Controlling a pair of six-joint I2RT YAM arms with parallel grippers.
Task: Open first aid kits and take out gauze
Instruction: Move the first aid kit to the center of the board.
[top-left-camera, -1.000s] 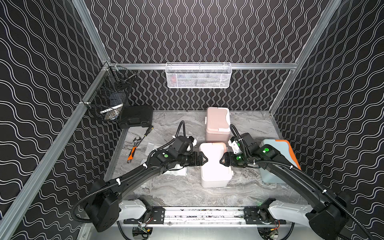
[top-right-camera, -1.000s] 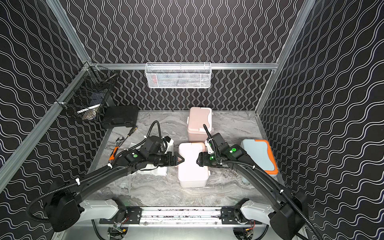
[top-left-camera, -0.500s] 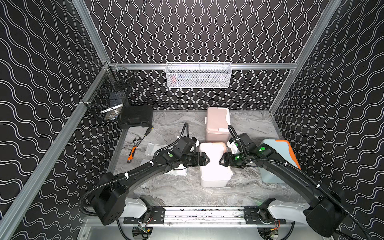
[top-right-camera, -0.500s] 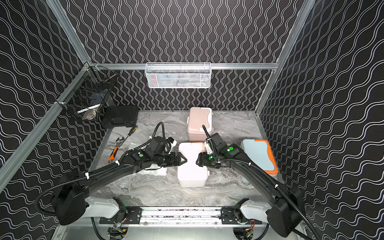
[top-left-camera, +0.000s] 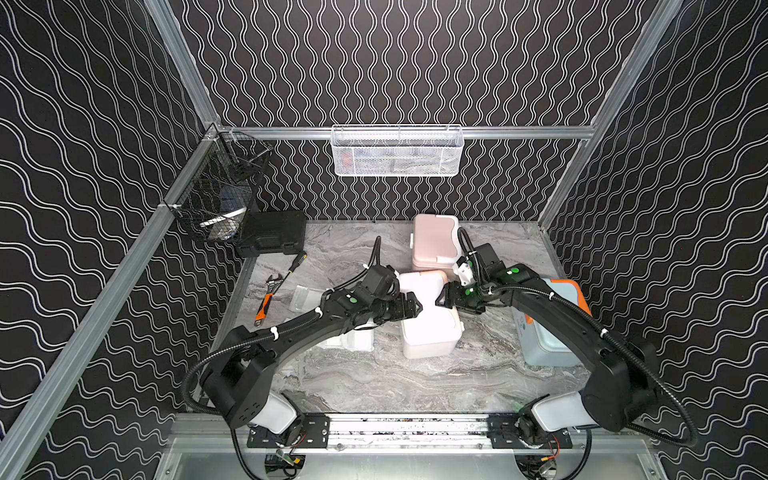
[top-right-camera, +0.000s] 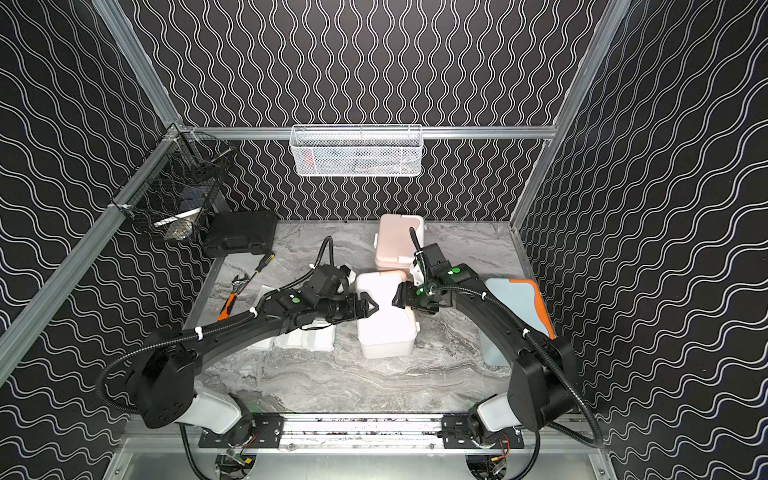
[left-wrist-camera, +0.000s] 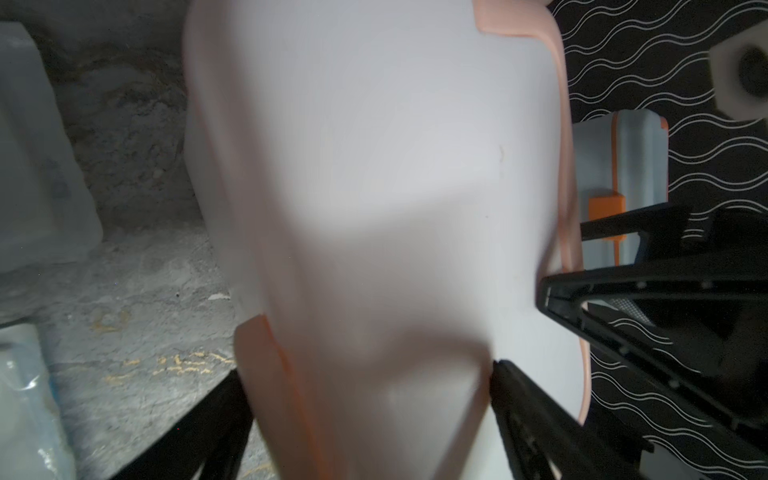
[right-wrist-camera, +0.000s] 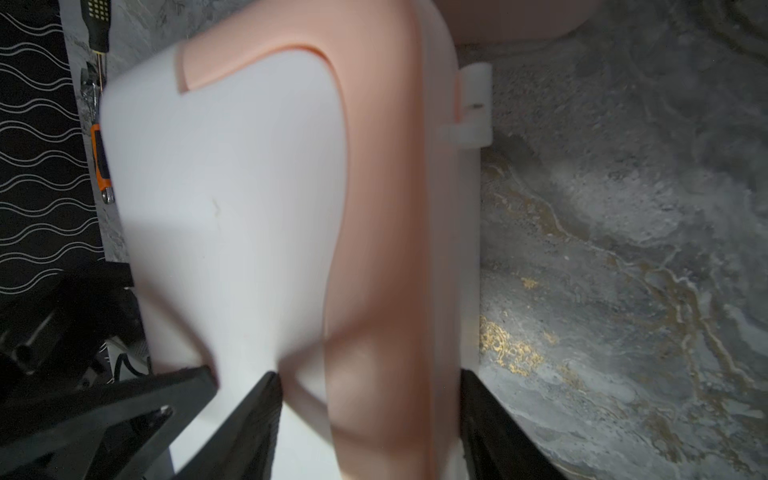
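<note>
**Top views:** The step in hand looks like shifting the white kit (top-left-camera: 428, 328) toward the back wall. Its lid is down, so the contents are hidden. In both top views the left gripper (top-left-camera: 415, 307) and right gripper (top-left-camera: 441, 300) face each other, tips near, over that lid from opposite sides. The pink kit (top-left-camera: 434, 243) is beside the right gripper's wrist on the back-wall side, shut. The blue kit (top-left-camera: 544, 347) is under the right forearm, well back from the tips, and also shut. The gauze (top-left-camera: 353, 340) is white packets on the table under the left forearm, behind that gripper's tips, so I judge some is out already. The white mesh basket (top-right-camera: 357, 151) on the back wall holds clutter I can't name. The black mesh basket (top-right-camera: 174, 199) holds something pale, unclear. The black case (top-right-camera: 241, 232) is shut.

**Left wrist:** The jaws are spread wide, with the white kit (left-wrist-camera: 395, 208) between them. One finger touches it, but no clamp shows. The blue kit (left-wrist-camera: 623, 166) is past the tips.

**Right wrist:** The fingers (right-wrist-camera: 257, 415) sit either side of the kit's peach rim (right-wrist-camera: 382, 208). I can't tell if they are clamped. A small white tab (right-wrist-camera: 469, 108) sits on the side wall ahead of the tips.

**Next:** The left should brace the body while the right catches the rim or latch and lifts. The plastic looks smooth, so a slip is likely.
</note>
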